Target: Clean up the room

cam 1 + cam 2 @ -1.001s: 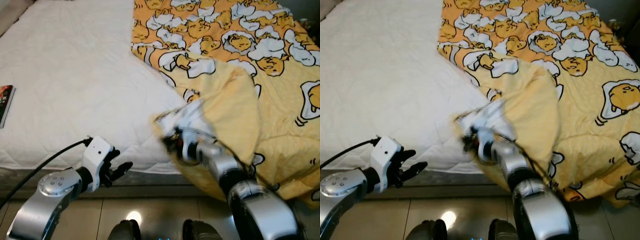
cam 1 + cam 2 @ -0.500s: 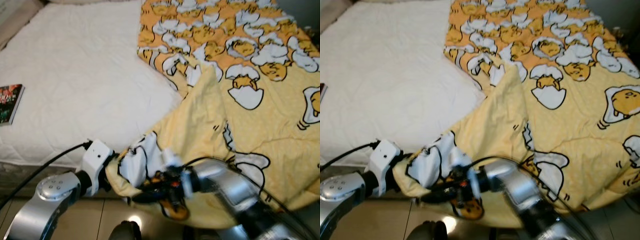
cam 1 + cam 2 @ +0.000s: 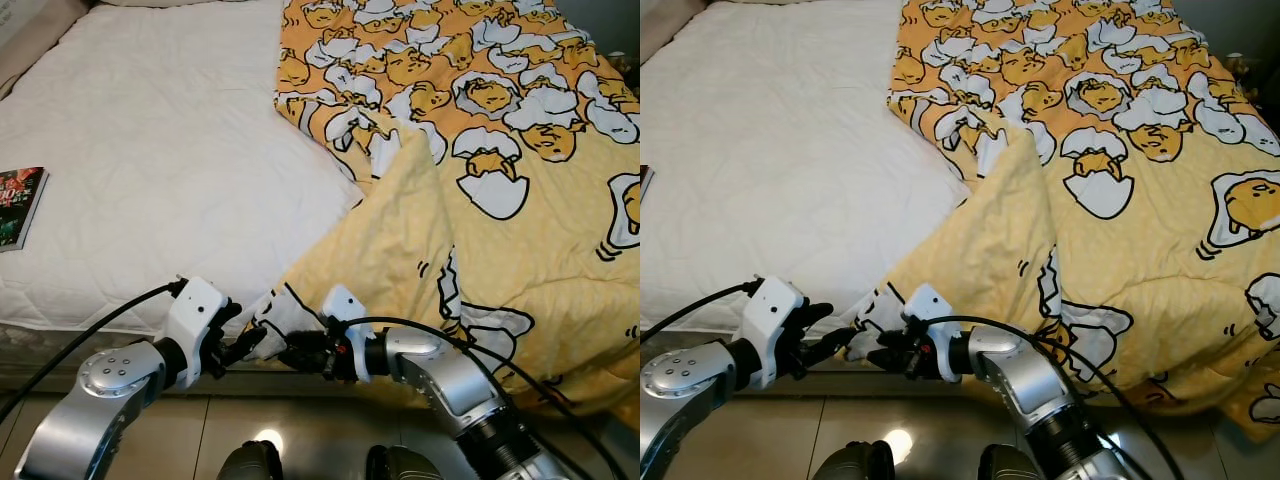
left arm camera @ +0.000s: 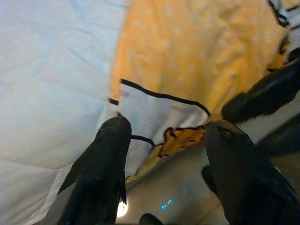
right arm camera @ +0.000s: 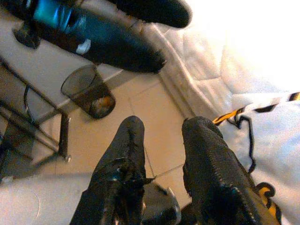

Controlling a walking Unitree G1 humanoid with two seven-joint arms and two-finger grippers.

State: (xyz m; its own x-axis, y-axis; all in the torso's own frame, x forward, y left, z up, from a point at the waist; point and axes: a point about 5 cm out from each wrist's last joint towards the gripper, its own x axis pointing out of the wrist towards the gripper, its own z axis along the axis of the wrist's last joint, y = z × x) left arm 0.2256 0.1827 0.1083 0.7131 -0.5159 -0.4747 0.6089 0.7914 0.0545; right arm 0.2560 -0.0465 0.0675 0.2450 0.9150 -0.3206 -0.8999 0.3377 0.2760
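One bed [image 3: 150,190] carries one yellow blanket [image 3: 500,200] and one book [image 3: 18,205]. Beside the bed: one bin [image 5: 89,91], two grippers.

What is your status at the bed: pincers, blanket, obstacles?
Left pincer open at blanket corner. Right pincer open beside it, nothing held. Blanket spread over bed's right side. Book on mattress.

A home bedroom: white-sheeted bed [image 3: 150,170], yellow cartoon-egg duvet [image 3: 500,150], book [image 3: 20,207], tiled floor [image 3: 900,440].
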